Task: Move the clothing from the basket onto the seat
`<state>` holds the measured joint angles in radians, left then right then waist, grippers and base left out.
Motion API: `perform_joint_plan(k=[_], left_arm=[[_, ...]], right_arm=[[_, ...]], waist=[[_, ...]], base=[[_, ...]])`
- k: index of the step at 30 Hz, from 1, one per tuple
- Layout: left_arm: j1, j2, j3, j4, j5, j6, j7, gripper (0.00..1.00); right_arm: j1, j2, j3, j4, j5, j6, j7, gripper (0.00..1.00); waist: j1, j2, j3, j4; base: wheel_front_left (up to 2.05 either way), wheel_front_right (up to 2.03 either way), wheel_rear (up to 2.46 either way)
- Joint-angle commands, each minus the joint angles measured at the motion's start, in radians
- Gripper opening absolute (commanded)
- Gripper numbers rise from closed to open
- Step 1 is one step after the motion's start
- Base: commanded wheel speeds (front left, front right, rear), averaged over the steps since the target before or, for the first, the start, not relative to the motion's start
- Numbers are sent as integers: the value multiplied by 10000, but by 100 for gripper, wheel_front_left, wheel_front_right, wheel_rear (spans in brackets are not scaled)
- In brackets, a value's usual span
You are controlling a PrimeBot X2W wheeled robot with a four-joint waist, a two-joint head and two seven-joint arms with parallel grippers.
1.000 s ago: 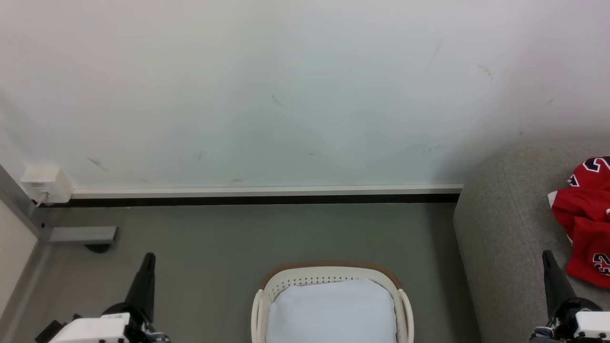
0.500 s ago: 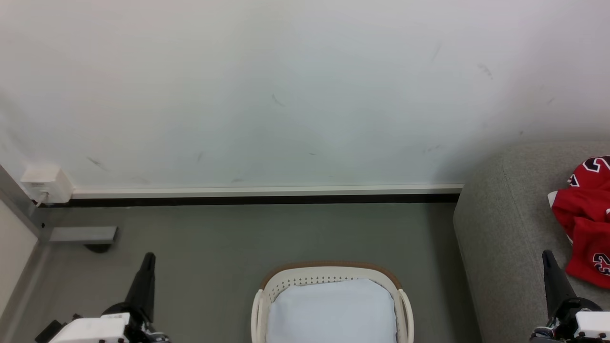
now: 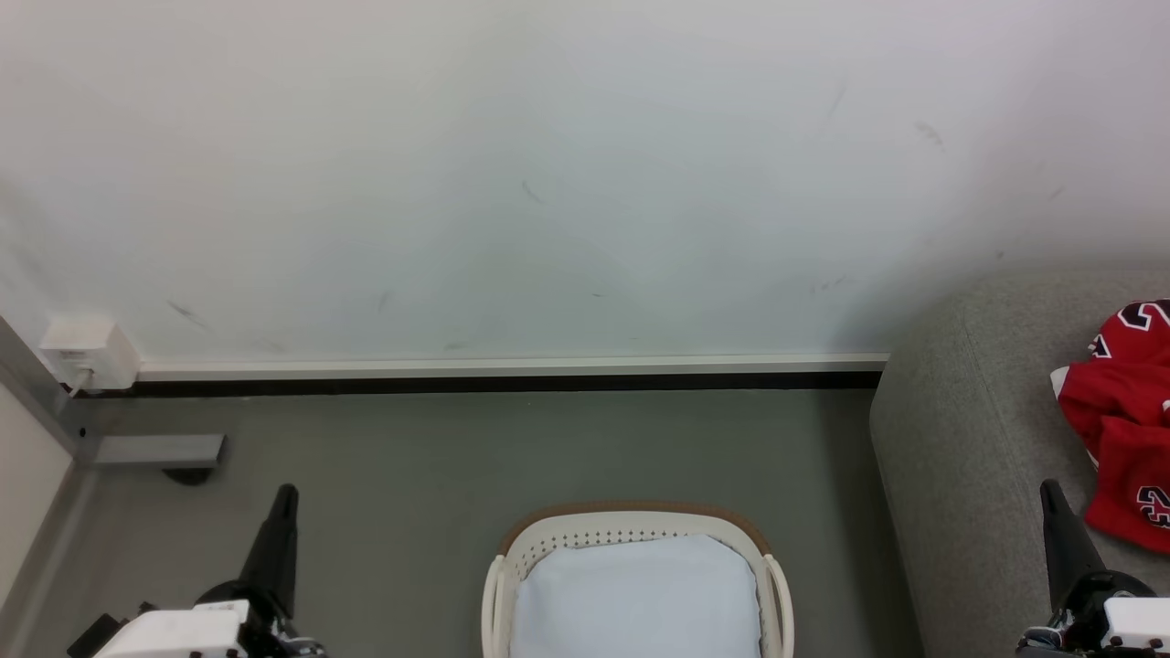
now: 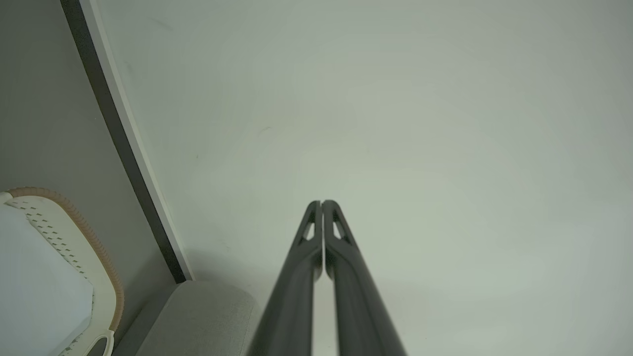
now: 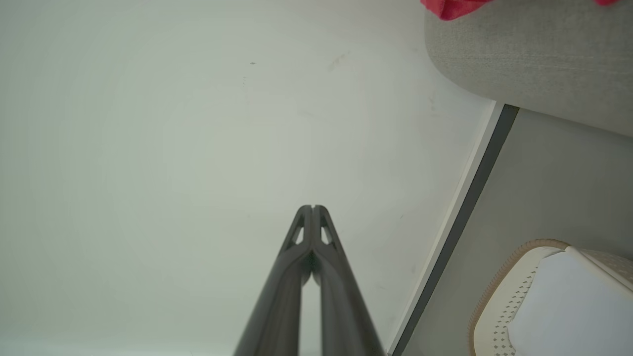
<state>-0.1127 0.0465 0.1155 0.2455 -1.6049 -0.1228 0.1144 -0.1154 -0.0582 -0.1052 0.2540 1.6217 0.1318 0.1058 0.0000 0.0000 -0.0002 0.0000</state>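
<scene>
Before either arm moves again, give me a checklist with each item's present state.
1. The basket holds no garment: ok for the part in view, which shows its plain white bottom; its near end is cut off by the head view's lower edge.
2. The clothing lies on the seat: ok.
3. All of the clothing is on the cushion, with none hanging off: cannot tell, as it runs past the right edge of the head view.
4. The left gripper is shut, with nothing between its fingers: ok.
5. The right gripper is shut, with nothing between its fingers: ok.
</scene>
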Motion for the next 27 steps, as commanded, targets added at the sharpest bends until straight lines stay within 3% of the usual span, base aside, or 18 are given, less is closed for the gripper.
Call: perform_joint_plan(k=[1,27], left_arm=[[-65,70,20,-41,-120,-16,51,0],[-64,70,20,-41,-118,-17,51,0]], right_arm=[[-38,14,-35,-41,-24,-21,52,0],[-40,24,-48,-41,-42,-21,53,0]], waist=[[0,0,0,0],[0,0,0,0]], base=[[0,0,0],[0,0,0]])
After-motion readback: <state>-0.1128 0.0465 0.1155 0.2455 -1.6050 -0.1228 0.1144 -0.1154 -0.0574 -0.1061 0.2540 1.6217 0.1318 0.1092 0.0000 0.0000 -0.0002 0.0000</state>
